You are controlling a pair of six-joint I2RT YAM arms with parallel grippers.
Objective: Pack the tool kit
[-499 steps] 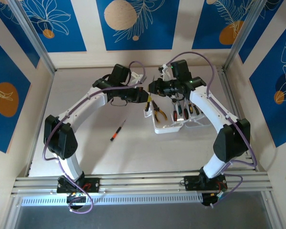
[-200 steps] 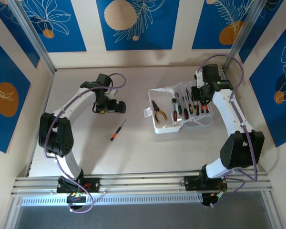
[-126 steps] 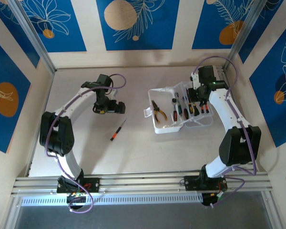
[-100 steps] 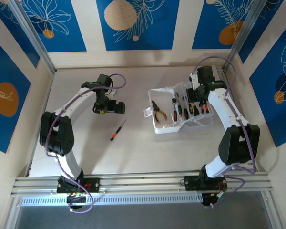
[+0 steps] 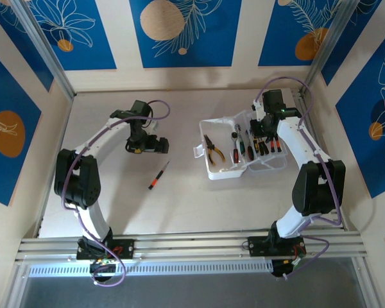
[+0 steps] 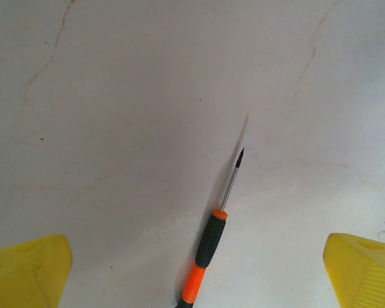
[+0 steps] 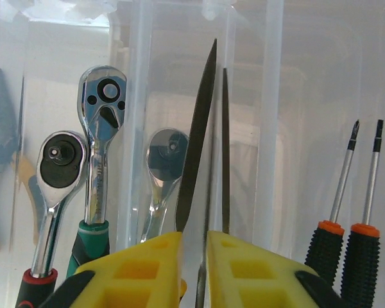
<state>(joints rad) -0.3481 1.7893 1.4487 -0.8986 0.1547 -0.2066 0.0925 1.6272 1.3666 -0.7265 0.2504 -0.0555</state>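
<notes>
One loose screwdriver is lying left of centre, well apart from the one open case. The left gripper is being held spread wide near it, lower than before. The right gripper, shifted well rightward since earlier, is being held over the case, fingers narrowly parted around one thin blade; whether it is gripped cannot be told.

left hand wide open; right hand nearly closed

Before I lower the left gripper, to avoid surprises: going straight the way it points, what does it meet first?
Most likely the screwdriver, lying on the table between the fingers of the open left gripper; how far below it lies is unclear.
</notes>
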